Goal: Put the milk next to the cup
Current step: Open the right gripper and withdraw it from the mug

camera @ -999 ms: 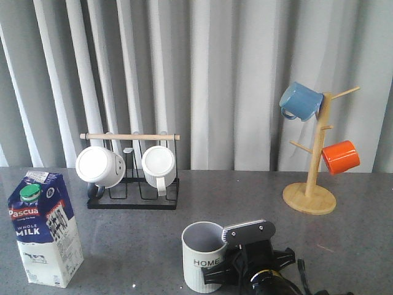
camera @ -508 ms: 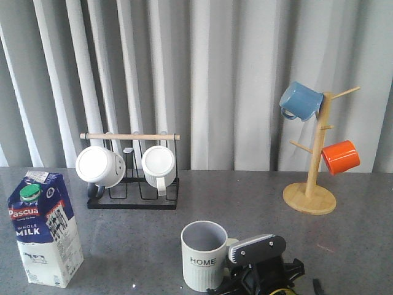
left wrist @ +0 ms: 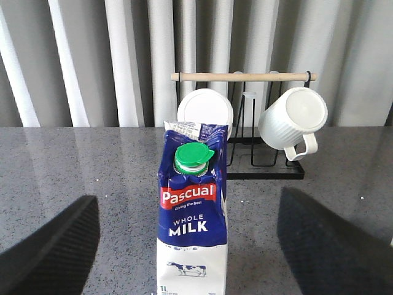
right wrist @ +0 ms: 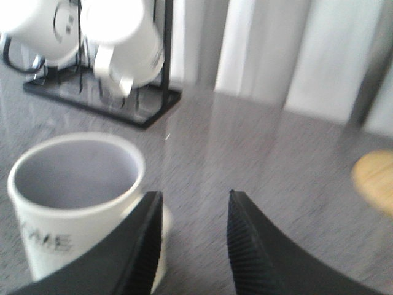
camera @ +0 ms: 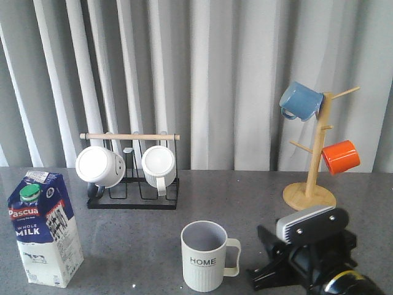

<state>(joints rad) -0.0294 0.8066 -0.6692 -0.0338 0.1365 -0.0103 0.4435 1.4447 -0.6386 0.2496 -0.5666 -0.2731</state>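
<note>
The milk (camera: pixel 44 228) stands upright at the front left of the grey table. In the left wrist view the carton (left wrist: pixel 193 227) stands centred ahead of my left gripper (left wrist: pixel 188 196), whose fingers (left wrist: pixel 52 246) are spread wide on either side without touching it. The cup (camera: pixel 206 255), ribbed with "HOME" lettering, stands at the front centre, handle to the right. My right gripper (camera: pixel 268 258) is just right of the handle, open and empty. In the right wrist view the cup (right wrist: pixel 73 209) lies beside one finger of the right gripper (right wrist: pixel 195 193).
A black wire rack (camera: pixel 132 195) with a wooden bar holds two white mugs (camera: pixel 100 166) at the back left. A wooden mug tree (camera: pixel 310 196) at the back right carries a blue mug (camera: pixel 301 101) and an orange mug (camera: pixel 340 157). Curtains hang behind the table.
My right gripper has come off the cup's handle and moved to the right, away from the cup. The cup stays standing with its handle now showing. The milk has not moved.
</note>
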